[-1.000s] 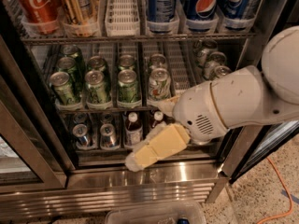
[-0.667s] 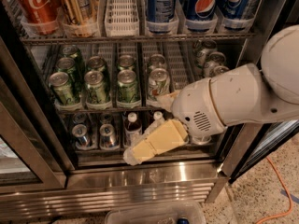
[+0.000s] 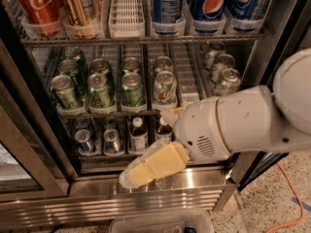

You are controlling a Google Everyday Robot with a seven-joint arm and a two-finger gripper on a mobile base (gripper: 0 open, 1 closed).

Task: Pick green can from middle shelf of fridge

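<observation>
Several dark green cans stand in lanes on the middle shelf (image 3: pixel 97 113) of the open fridge (image 3: pixel 146 188); the front ones are at left (image 3: pixel 65 91), middle (image 3: pixel 99 92) and right (image 3: pixel 132 89). A paler white-and-green can (image 3: pixel 165 87) stands next to them. My gripper (image 3: pixel 146 146) is in front of the lower shelf, below and to the right of the green cans and apart from them. It is open and empty, with one yellow finger (image 3: pixel 150 166) pointing down-left and the other (image 3: pixel 169 114) near the middle shelf's front edge. My white arm (image 3: pixel 233 125) hides the shelf's right front.
Red and gold cans (image 3: pixel 36 6) and blue Pepsi cans (image 3: pixel 209 6) fill the top shelf. Silver cans (image 3: pixel 226 81) stand at the middle shelf's right. Small cans and bottles (image 3: pixel 138 135) sit on the bottom shelf. The glass door (image 3: pixel 19 144) hangs open at left. An orange cable (image 3: pixel 291 203) lies on the floor.
My arm and gripper have shifted slightly down and to the left in front of the lower shelf. The cans have not moved.
</observation>
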